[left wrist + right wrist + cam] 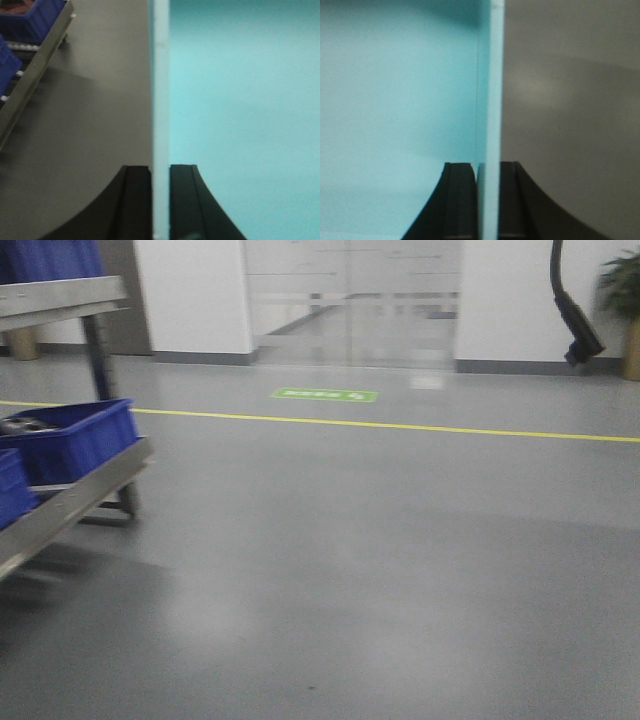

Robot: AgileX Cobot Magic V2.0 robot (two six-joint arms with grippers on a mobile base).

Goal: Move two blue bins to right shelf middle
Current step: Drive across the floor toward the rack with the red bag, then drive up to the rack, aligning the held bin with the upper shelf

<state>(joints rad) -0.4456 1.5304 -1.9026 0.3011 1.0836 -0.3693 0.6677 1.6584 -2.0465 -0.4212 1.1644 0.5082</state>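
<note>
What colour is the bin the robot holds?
The bin is pale sky-blue; the left wrist view shows it best.

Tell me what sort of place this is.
Probably a factory or warehouse floor: a metal rack holding dark blue bins, a yellow line and green marking on grey flooring. The left gripper and right gripper each clamp a pale blue bin wall.

Robot's left gripper point(160, 167): two matte black fingers point(136, 200), straight along their inner faces, outer edges flaring in smooth curves toward the base; a faint ridge runs lengthwise down each; the right gripper point(488, 165) carries matching black fingers point(461, 200).
</note>
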